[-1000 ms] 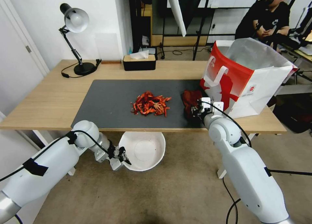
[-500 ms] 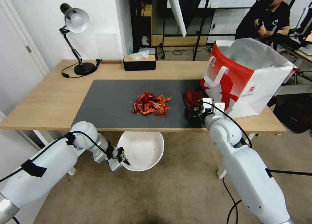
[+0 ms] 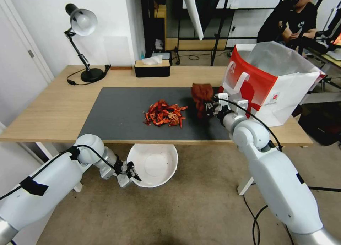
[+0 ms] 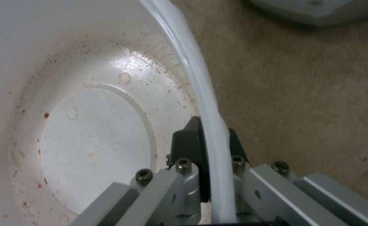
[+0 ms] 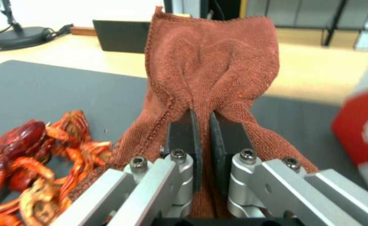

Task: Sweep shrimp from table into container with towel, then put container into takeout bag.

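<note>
With no shrimp (image 3: 164,113) swept yet from mid-counter (image 3: 53,106), the right tool (image 3: 209,107) clamps the towel (image 3: 201,94) at their 3 o'clock, the left tool (image 3: 132,174) grips the empty container's (image 3: 156,165) rim below the edge, and the takeout bag (image 3: 270,85) waits.

right hand (image 5: 203,131) pinching towel (image 5: 211,66), shrimp (image 5: 37,157) beside

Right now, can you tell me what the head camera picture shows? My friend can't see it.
The right gripper holds a brown towel up beside a pile of red shrimp on a table's grey mat. The left gripper holds a white container by its rim below the table's front edge. A red-and-white bag stands at the right.
</note>
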